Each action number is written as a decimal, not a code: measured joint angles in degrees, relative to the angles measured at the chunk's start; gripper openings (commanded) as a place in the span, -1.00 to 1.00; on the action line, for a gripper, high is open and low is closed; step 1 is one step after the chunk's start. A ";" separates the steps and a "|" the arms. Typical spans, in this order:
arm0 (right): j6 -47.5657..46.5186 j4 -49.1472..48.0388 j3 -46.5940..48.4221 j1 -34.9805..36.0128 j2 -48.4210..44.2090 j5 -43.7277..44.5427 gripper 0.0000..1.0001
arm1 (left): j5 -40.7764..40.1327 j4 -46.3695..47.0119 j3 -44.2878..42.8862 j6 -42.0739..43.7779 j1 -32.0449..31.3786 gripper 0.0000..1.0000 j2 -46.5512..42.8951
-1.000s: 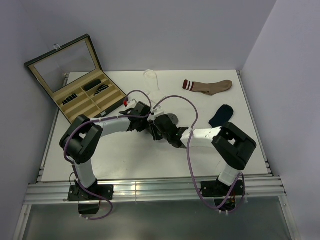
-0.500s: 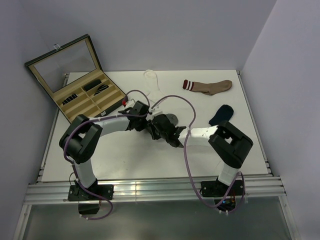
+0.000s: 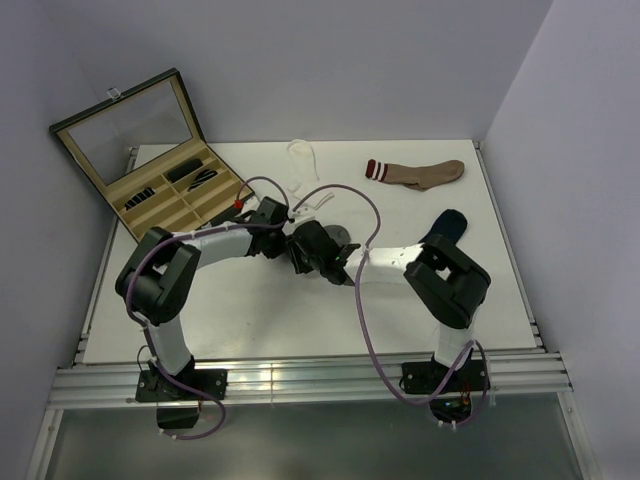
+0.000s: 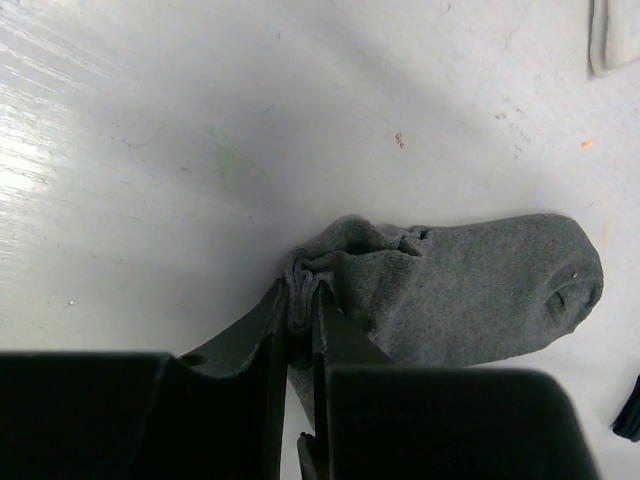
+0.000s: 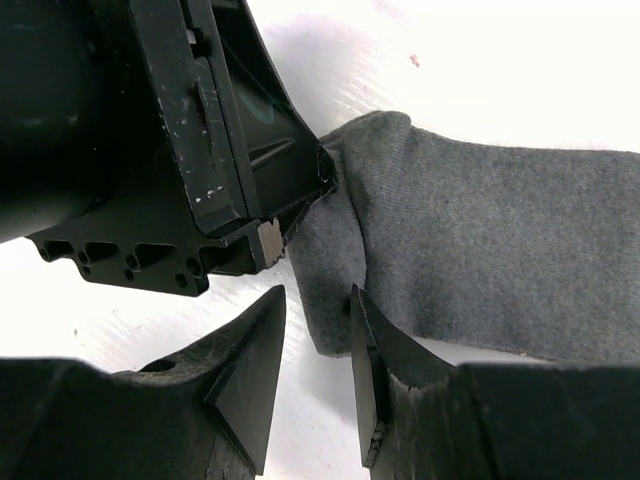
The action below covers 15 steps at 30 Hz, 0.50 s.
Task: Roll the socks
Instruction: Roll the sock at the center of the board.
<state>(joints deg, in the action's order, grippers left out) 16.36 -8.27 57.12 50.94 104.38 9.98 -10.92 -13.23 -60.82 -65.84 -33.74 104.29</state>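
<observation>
A dark grey sock (image 4: 470,290) lies flat on the white table, its near edge bunched up. My left gripper (image 4: 302,290) is shut on that bunched edge. In the right wrist view the same grey sock (image 5: 500,250) has a folded corner hanging between the jaws of my right gripper (image 5: 318,292), which stand apart; only the right finger (image 5: 372,345) touches the fabric. From above, both grippers meet at mid-table, left gripper (image 3: 283,243) and right gripper (image 3: 306,252), with the grey sock (image 3: 343,236) partly hidden under them. A navy sock (image 3: 445,226) lies to the right and a white sock (image 3: 303,160) at the back.
A brown sock with a striped cuff (image 3: 415,172) lies at the back right. An open case with compartments (image 3: 180,190) stands at the back left. The left gripper's body (image 5: 200,130) fills the upper left of the right wrist view, close to my right fingers.
Both grippers have shifted a little to the left, and the grey sock's end came with them. The right elbow has swung inward.
</observation>
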 measured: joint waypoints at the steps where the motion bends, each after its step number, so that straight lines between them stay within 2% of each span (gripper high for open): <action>1: 0.04 0.02 0.26 0.00 0.24 -0.11 -0.20 | 0.07 0.00 0.00 -0.02 0.17 -0.99 0.00; 15: -0.87 -3.26 -0.52 -0.57 0.79 -5.53 -0.22 | 1.14 2.82 2.47 -1.42 0.90 -0.99 -1.18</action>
<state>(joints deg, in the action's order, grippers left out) 15.49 -11.53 56.60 50.37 105.16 4.45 -9.78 -10.41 -58.35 -67.26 -32.84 103.11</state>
